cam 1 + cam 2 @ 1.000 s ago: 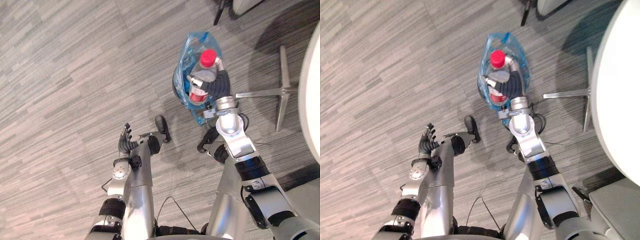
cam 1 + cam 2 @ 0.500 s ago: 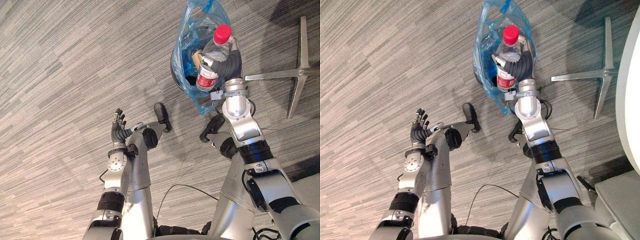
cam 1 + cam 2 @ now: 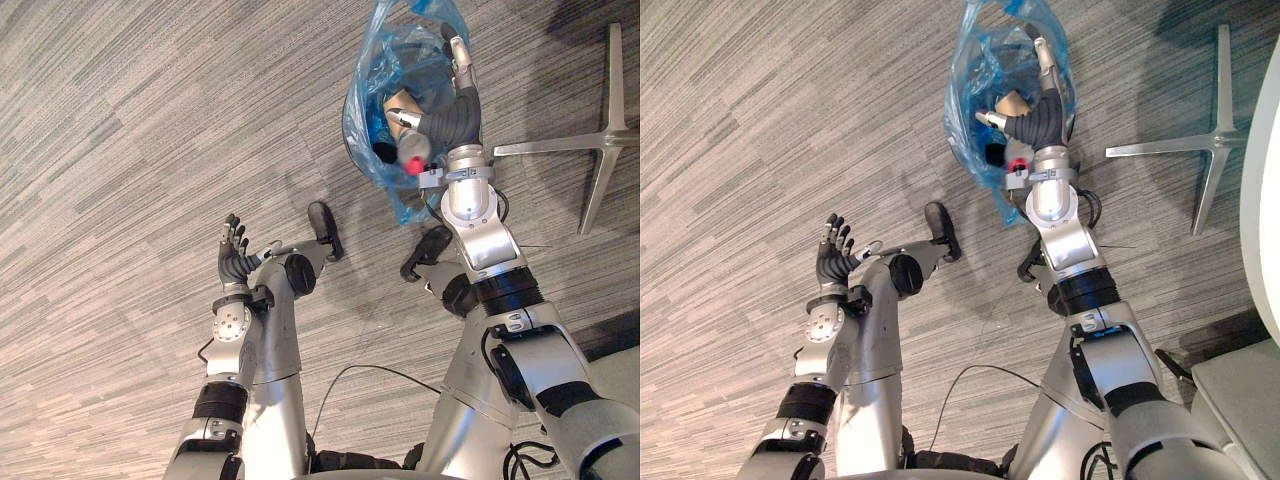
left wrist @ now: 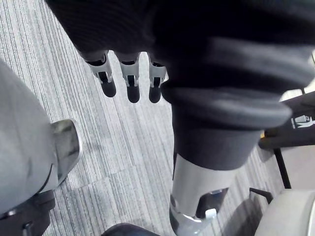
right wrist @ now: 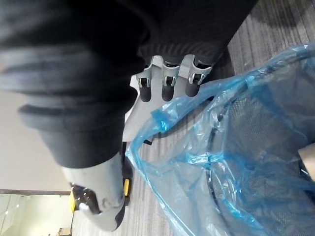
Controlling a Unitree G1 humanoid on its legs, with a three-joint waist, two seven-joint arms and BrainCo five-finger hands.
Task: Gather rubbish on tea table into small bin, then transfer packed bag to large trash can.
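Small bin: dark mesh, standing on the floor at 12 to 1 o'clock in the head views. It is lined with a blue bag, whose loose, crumpled rim stands up above the bin.

Contents: a red-capped bottle lies tilted inside the bag, its cap turned toward 6 o'clock, just beside the right wrist. A tan scrap of rubbish sits just beyond the bottle, deeper in the bag. Other contents are too dark to tell.

Right hand: reaches in from 5 o'clock and hangs over the bag's mouth, covering its right half. Its fingers are straight and spread loose, with nothing clasped between them. In the wrist view they hang just past the bag's rim.

Left hand: at 9 o'clock, well apart from the bin, raised over bare carpet. The fingers are relaxed and slightly spread, the palm is empty, and it touches nothing.

Floor: grey carpet with a fine striped grain.

Chair base: flat silver metal spokes at 2 o'clock, near the bin's right side but not touching it.

Surface: the white rounded edge of a table at 3 o'clock, beyond the chair base.

Grey pad: at 4 to 5 o'clock, below the white edge. I cannot tell whether it is a seat or a cushion.
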